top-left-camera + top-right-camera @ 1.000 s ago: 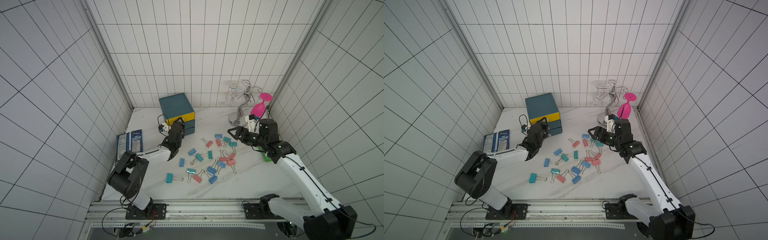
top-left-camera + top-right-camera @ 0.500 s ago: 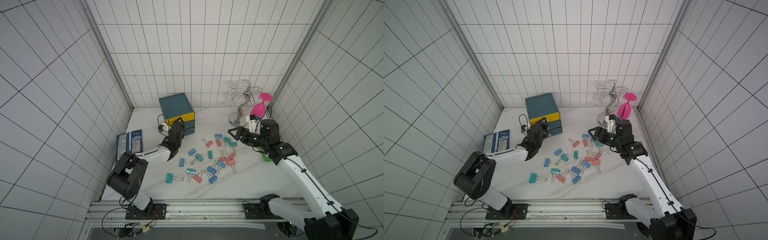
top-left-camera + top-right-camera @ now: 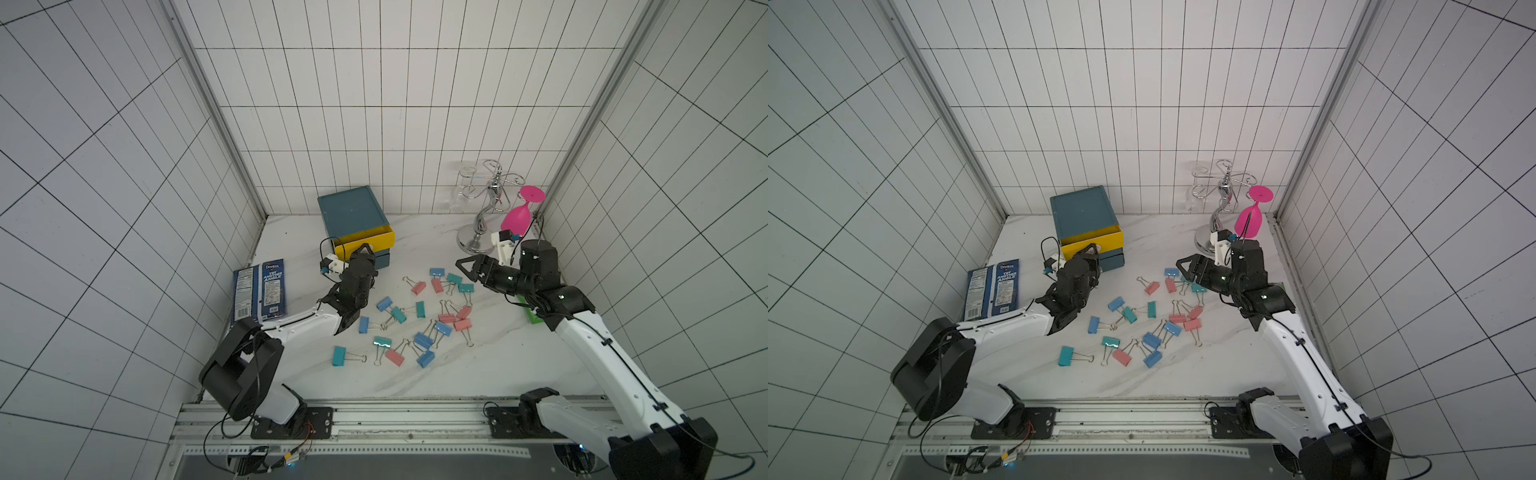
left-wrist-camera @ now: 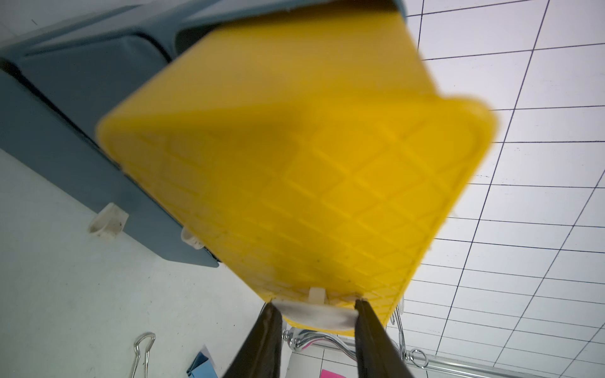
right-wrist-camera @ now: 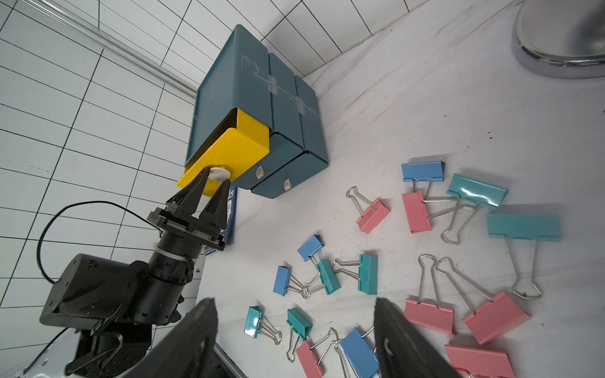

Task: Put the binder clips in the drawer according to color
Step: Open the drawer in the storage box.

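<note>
The drawer (image 3: 351, 208) (image 3: 1081, 208) is a dark-teal cabinet at the back; its yellow top drawer (image 3: 370, 239) (image 5: 242, 144) stands partly pulled out. My left gripper (image 3: 366, 250) (image 4: 316, 306) is shut on that drawer's white pull tab (image 4: 314, 314) (image 5: 218, 173). The two lower teal drawers are closed. Several pink, blue and teal binder clips (image 3: 446, 318) (image 3: 1173, 328) (image 5: 373, 216) lie scattered on the white table. My right gripper (image 3: 467, 266) (image 5: 294, 304) hovers open over the clips' far right side, holding nothing.
A blue snack bag (image 3: 259, 291) lies flat by the left wall. A chrome glass rack (image 3: 482, 216) with a pink glass (image 3: 517, 216) stands at the back right corner. A green item (image 3: 534, 320) lies under my right arm.
The yellow drawer appears to have slid slightly further out with my left gripper on its tab. The right arm has barely moved.
</note>
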Action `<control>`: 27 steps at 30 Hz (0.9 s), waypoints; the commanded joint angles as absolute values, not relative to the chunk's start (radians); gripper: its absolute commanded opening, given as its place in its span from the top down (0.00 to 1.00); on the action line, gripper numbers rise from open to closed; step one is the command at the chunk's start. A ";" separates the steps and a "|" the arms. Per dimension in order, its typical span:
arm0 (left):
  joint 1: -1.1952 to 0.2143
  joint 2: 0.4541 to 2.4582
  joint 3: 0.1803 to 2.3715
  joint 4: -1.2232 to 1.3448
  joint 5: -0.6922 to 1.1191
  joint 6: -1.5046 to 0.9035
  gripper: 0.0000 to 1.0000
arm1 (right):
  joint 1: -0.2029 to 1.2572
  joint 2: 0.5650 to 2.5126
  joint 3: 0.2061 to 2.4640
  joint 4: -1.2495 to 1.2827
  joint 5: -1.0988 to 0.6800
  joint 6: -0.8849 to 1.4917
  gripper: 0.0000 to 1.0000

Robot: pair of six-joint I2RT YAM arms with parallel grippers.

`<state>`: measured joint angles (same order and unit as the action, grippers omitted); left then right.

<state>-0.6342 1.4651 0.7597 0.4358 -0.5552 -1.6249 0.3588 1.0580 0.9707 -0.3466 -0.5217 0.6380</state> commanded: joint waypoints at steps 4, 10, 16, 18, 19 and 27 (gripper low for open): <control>-0.716 1.386 0.716 0.395 -0.643 -1.649 0.78 | 0.346 1.045 0.921 -0.317 -0.545 0.624 0.23; -0.783 1.372 0.678 0.390 -0.696 -1.696 0.78 | 0.346 1.032 0.899 -0.318 -0.551 0.626 0.23; -0.810 1.341 0.684 0.354 -0.709 -1.673 0.71 | 0.345 1.026 0.893 -0.321 -0.562 0.628 0.22; -0.816 1.309 0.697 0.316 -0.711 -1.646 0.67 | 0.346 1.029 0.897 -0.321 -0.565 0.632 0.22; -0.819 1.290 0.707 0.287 -0.710 -1.632 0.65 | 0.346 1.032 0.900 -0.321 -0.566 0.630 0.21; -0.819 1.042 0.959 -0.276 -0.762 -1.375 0.51 | 0.361 1.096 1.008 -0.331 -0.607 0.639 0.20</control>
<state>-0.8173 1.1034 0.8272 0.0151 -0.7067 -1.5265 0.3595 1.0710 0.9405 -0.3416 -0.5758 0.6399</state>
